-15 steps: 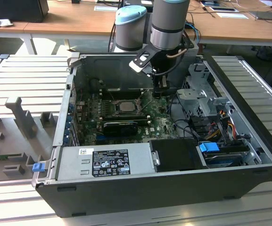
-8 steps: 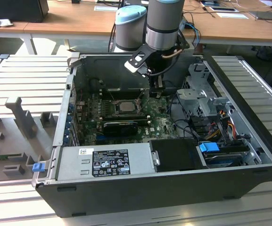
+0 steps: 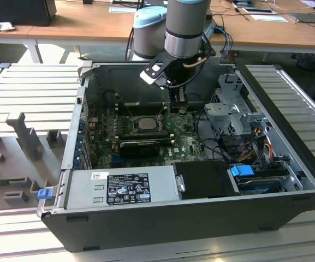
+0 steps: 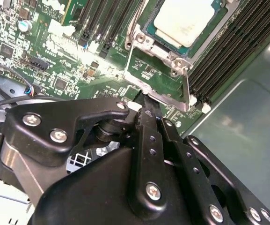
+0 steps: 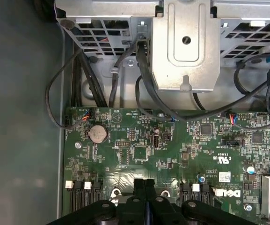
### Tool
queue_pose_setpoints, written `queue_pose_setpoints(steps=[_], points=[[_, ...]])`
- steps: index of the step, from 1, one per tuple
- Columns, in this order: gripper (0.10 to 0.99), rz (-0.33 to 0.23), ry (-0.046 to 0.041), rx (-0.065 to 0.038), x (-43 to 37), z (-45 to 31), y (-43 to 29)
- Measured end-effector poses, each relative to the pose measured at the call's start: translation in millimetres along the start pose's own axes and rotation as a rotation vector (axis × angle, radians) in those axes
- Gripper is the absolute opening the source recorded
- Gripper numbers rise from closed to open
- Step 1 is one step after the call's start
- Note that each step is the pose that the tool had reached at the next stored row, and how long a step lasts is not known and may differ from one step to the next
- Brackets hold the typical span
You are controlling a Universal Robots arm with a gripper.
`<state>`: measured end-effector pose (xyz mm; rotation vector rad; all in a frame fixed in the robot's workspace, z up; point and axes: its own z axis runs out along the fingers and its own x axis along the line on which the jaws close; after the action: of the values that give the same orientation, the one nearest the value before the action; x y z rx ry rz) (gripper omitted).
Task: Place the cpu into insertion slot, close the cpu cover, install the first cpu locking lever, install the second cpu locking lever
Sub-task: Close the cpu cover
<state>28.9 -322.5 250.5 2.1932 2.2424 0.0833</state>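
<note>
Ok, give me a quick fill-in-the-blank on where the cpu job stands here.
1. The cpu lies in the insertion slot; the circuit board around it is ___.
2. The cpu cover stands ___, not lowered over the cpu.
3. The gripper's fingers are ___, no gap between them.
Missing: green; open; shut.

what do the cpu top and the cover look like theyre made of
cpu: probably a metal lid with a matte, pale silver finish. It shows a soft, even sheen and no texture.
cover: looks like thin stamped sheet steel, bare grey. Its narrow, bent edges catch bright glints. The exact alloy can't be told from the look alone.
</note>
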Motion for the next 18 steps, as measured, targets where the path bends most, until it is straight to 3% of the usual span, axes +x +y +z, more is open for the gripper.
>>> queue_pose_setpoints(steps=[6,11,17,18], points=[[0.106,0.000,0.0001,0.000,0.2,-0.3,-8.3],[0.106,0.000,0.0000,0.000,0.5,-0.9,-21.6],[0.106,0.000,0.0001,0.000,0.7,-1.1,-29.8],[0.106,0.000,0.0000,0.000,0.8,-1.4,-36.0]])
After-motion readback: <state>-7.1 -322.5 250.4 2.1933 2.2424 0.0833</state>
